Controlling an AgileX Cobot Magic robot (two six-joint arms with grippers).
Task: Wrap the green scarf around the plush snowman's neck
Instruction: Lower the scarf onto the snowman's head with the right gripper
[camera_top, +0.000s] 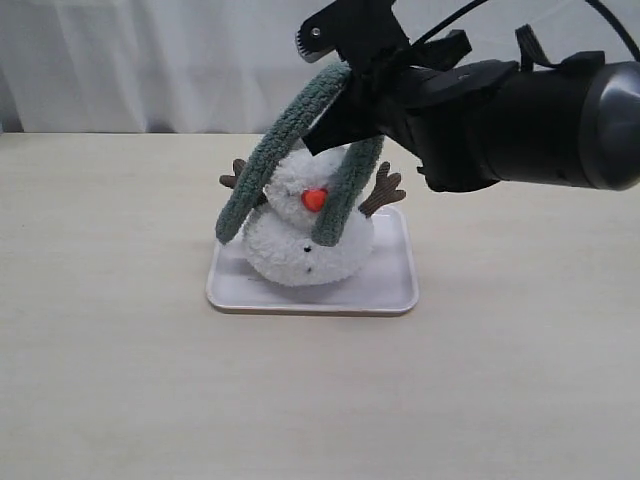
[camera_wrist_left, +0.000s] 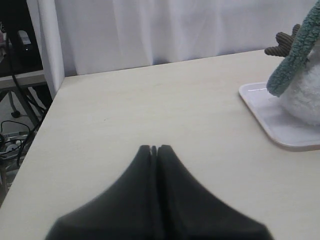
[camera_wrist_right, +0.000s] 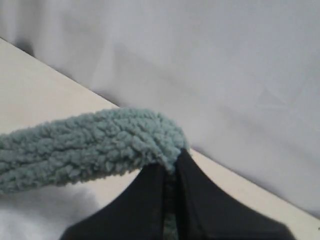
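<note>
Your right gripper (camera_wrist_right: 170, 175) pinches the green scarf (camera_top: 283, 135) at its middle, near the frame's top, and it looks soft, light and floppy.

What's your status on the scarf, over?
Right gripper shut on green scarf, ends hanging either side of plush snowman. Left gripper shut, empty. Wrap not done; nothing blocking.

Fuzzy grey-green scarf (camera_top: 270, 150), raised at its fold, ends dangling over upright white plush snowman (camera_top: 300, 250)

The scarf (camera_top: 262, 165) is grey-green, snowman (camera_top: 290, 255) white, nose (camera_top: 314, 199) orange.
</note>
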